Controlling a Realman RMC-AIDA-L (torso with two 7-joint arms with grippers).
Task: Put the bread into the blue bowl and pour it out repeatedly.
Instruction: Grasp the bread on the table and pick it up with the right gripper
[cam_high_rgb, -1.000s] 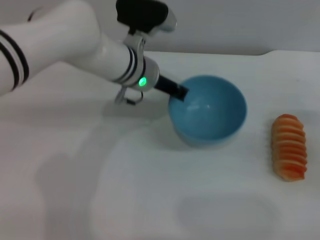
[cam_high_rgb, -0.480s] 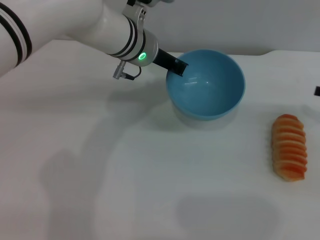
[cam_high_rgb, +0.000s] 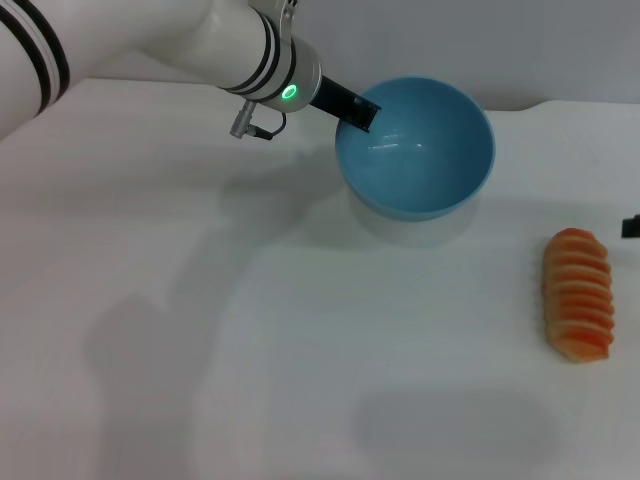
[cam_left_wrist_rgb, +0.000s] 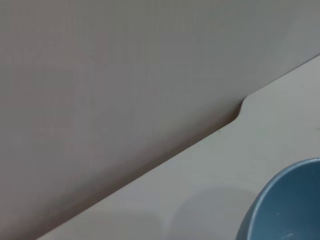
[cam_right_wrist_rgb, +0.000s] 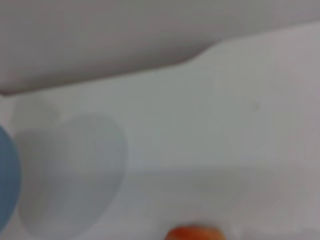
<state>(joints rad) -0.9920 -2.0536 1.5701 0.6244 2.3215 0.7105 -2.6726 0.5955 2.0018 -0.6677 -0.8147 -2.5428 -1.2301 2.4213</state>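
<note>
Gripping the rim of the blue bowl (cam_high_rgb: 415, 150), the left gripper (cam_high_rgb: 356, 110) holds it tilted, apparently off the table (cam_high_rgb: 250, 380). The bread (cam_high_rgb: 577, 294) lies well apart, rightward. Risk: rim slipping from a one-sided pinch. Right gripper (cam_high_rgb: 631, 227): barely visible, open.

White left arm (cam_high_rgb: 150, 40), black bands, green light, black end effector (cam_high_rgb: 350, 108).
</note>
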